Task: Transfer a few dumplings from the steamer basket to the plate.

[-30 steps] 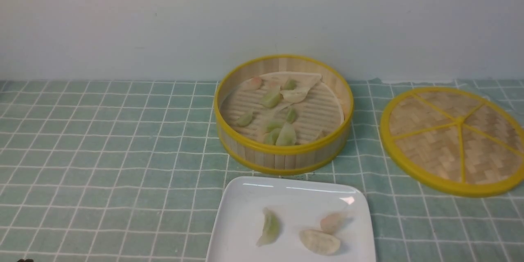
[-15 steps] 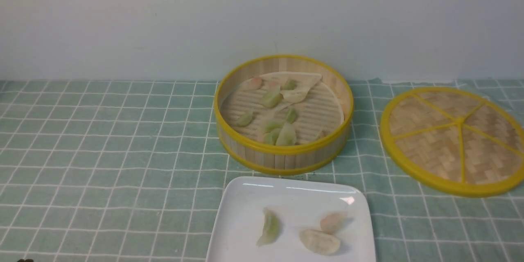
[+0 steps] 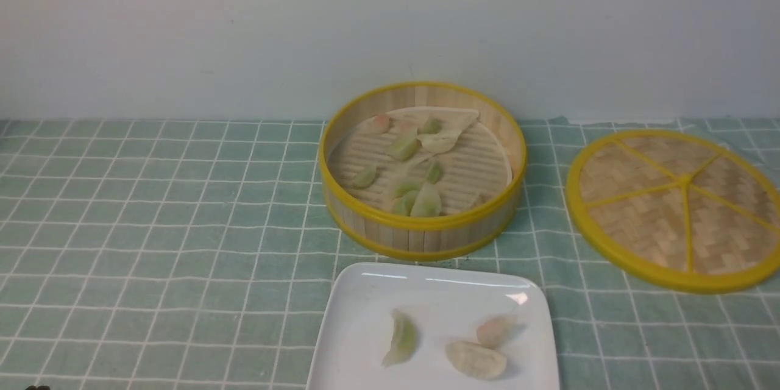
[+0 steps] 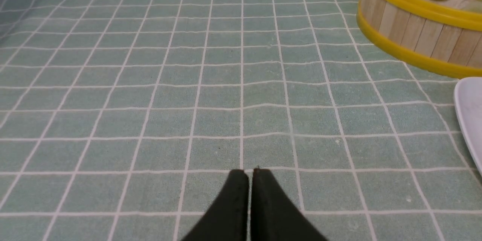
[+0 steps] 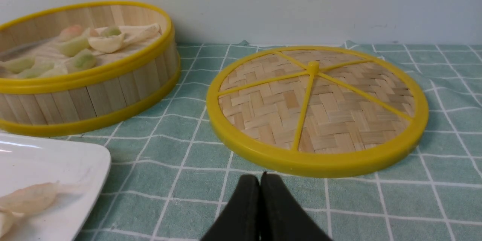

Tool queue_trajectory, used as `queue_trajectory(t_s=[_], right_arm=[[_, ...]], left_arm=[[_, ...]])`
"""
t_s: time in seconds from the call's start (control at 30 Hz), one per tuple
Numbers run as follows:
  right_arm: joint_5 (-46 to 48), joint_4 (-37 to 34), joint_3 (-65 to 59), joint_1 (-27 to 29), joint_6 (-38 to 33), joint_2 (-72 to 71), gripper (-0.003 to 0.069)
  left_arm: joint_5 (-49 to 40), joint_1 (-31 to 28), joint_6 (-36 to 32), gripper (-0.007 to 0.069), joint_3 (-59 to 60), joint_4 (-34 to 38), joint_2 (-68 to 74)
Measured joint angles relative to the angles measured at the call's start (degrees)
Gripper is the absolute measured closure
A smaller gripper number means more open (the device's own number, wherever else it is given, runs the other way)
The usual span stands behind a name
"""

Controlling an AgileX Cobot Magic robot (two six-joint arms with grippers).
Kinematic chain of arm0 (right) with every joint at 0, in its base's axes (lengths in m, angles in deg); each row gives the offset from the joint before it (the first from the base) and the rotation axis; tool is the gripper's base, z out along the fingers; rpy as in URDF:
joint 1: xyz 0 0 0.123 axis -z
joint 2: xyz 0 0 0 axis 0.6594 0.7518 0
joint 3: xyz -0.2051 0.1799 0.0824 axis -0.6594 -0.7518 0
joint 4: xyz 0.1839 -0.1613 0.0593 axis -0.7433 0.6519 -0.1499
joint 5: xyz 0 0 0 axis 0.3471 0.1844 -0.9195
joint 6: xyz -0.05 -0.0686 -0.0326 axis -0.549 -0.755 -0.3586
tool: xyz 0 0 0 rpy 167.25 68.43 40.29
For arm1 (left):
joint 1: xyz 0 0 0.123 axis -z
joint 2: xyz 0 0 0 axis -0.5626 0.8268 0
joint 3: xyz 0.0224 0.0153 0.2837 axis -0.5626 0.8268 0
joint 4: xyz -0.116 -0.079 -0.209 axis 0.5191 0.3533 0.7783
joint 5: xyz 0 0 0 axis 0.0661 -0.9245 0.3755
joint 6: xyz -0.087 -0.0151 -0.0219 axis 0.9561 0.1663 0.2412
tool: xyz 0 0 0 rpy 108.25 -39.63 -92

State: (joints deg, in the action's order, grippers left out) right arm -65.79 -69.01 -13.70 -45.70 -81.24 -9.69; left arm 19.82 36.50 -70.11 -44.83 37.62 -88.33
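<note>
Nothing has visibly changed: 3 dumplings (image 3: 476,360) remain on the plate (image 3: 365,341), suggesting completion, and both arms' fingers (image 4: 250,175) are closed, empty.

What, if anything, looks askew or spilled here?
Nothing is spilled: the dumplings in view lie on the plate or in the basket. Only the cloth looks slightly off, its printed lines wavy from wrinkles.

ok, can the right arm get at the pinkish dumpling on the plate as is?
Probably yes: right claw is shut and empty, so it must open first. Nothing covers the dumpling, though the cream one crowds it.
</note>
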Motion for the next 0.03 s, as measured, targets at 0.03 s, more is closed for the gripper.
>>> queue_trajectory(t_s=[0.03], right_arm=[[0.0,0.0,0.0,0.0,0.0,0.0,0.0672]], left_arm=[[0.0,0.0,0.0,0.0631,0.0,0.0,0.0]])
